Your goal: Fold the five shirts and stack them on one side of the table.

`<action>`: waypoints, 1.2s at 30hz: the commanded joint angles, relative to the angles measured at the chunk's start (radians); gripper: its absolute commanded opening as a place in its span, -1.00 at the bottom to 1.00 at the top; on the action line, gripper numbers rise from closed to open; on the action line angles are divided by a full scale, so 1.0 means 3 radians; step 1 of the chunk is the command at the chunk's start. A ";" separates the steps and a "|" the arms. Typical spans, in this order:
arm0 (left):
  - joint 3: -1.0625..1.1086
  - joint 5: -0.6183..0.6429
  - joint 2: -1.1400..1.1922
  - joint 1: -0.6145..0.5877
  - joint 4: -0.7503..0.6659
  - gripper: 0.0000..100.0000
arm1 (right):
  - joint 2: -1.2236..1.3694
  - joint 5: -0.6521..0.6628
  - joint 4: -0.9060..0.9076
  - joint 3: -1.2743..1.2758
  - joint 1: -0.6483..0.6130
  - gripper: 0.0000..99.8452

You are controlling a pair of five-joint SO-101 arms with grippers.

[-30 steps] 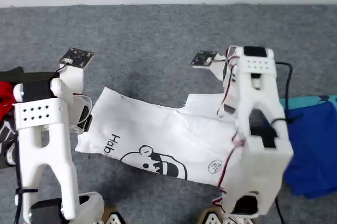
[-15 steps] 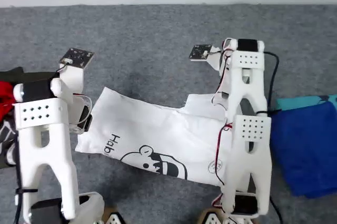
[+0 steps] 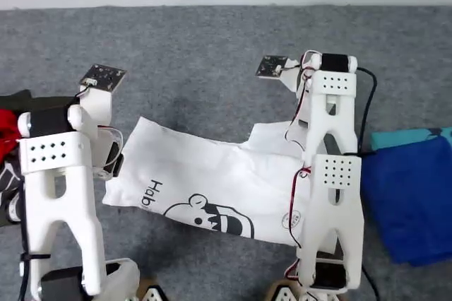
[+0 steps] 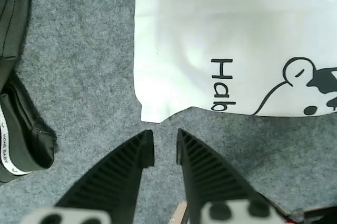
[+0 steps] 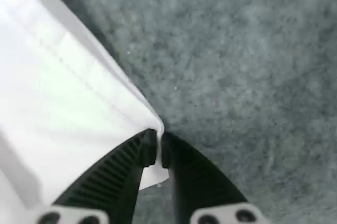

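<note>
My left arm and right arm are chunky white plastic shells with rounded corners. The right arm carries a square hole panel punched with rows of small round holes. Beyond that panel, toward the wrist, sits a black motor block. Red and white wires run just beside the panel, and a black cable loops past it. My left gripper and right gripper have black ribbed fingers on white bases.
</note>
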 commanded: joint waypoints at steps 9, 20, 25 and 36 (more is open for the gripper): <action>-0.0013 0.0031 0.0000 0.0051 0.0000 -0.84 | -0.1389 -0.0159 0.0136 0.1642 0.0018 -0.98; -0.0013 0.0031 0.0000 0.0051 0.0005 -0.84 | -0.2672 0.0143 0.0043 0.3186 -0.0013 -0.98; -0.0013 0.0031 0.0000 0.0051 0.0010 -0.84 | -0.2831 0.0128 0.0049 0.3237 -0.0130 -0.98; -0.0013 0.0031 0.0000 0.0051 0.0015 -0.84 | -0.3138 -0.0015 0.0120 0.3544 -0.0540 -0.98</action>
